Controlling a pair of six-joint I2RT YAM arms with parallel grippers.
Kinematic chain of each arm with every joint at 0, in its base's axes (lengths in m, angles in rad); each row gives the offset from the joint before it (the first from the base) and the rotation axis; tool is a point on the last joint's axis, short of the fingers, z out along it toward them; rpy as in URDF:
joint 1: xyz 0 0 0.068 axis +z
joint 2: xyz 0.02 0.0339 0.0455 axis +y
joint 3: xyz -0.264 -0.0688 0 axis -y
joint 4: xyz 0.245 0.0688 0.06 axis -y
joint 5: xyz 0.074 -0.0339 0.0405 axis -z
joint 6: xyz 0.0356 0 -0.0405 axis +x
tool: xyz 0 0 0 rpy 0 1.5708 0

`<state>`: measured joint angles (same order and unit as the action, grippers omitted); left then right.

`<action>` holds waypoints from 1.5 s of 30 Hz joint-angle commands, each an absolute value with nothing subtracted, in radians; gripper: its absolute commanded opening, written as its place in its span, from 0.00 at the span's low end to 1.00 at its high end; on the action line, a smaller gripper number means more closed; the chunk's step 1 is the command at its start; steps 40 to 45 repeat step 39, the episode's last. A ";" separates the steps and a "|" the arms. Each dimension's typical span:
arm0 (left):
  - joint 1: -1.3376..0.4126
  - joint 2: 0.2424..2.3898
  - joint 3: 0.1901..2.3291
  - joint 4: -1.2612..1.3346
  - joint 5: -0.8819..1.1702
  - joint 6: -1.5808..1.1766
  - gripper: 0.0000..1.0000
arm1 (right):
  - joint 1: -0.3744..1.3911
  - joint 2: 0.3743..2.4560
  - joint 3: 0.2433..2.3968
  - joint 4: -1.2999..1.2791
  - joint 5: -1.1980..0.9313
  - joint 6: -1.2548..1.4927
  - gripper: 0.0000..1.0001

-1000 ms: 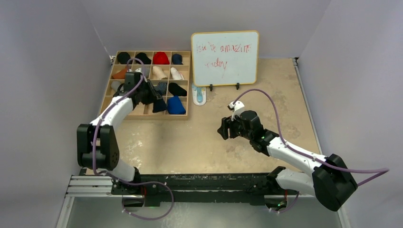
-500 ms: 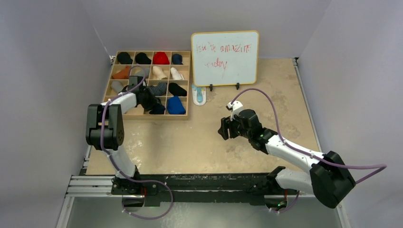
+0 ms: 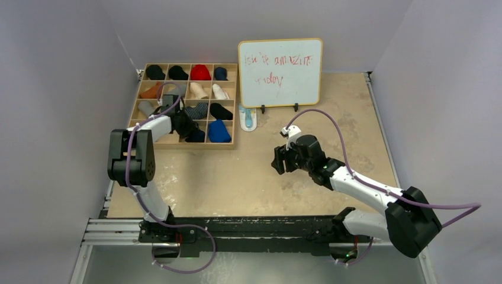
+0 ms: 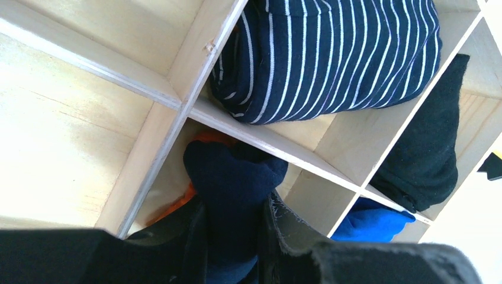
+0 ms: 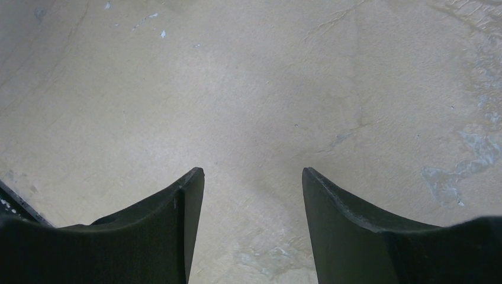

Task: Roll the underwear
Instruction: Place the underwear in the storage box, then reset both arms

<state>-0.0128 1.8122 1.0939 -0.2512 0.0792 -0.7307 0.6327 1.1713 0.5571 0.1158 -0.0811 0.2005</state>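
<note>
My left gripper (image 3: 188, 128) is shut on the rolled navy underwear with orange trim (image 4: 234, 177) and holds it in a front-row compartment of the wooden organiser box (image 3: 228, 144). In the left wrist view my gripper (image 4: 232, 204) pinches the navy roll, and orange trim (image 4: 204, 138) shows at its left and behind it. In the top view the roll (image 3: 196, 135) is a dark lump by my fingers. My right gripper (image 3: 277, 161) is open and empty over bare table; in its wrist view the gripper (image 5: 253, 174) has only table between its jaws. A plain grey roll is in the box, left of my left gripper in the top view.
The box's compartments hold several rolled garments: a navy white-striped roll (image 4: 331, 53), a black one (image 4: 423, 154), a bright blue one (image 3: 218, 131), a red one (image 3: 200, 72). A whiteboard (image 3: 280, 72) stands at the back, an eraser (image 3: 248, 119) in front of it.
My left arm swung so its elbow moved forward and the gripper dropped lower into the box with the navy roll. The right gripper barely moved.
</note>
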 commanded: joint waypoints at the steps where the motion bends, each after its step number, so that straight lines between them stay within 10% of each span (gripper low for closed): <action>1: 0.000 1.838 1.071 -0.255 -0.033 -0.707 0.04 | 0.627 1.150 0.593 0.105 -0.083 0.186 0.64; 15: 0.000 1.611 1.079 -0.332 0.036 -0.706 0.78 | 0.607 1.194 0.719 0.075 -0.032 0.157 0.77; 29: 0.000 1.250 1.148 -0.443 -0.051 -0.487 0.89 | 0.164 1.295 0.943 0.006 -0.189 0.366 0.98; 45: 0.000 1.061 1.082 -0.483 -0.145 -0.341 0.92 | 0.149 1.195 0.905 0.069 -0.103 0.214 0.99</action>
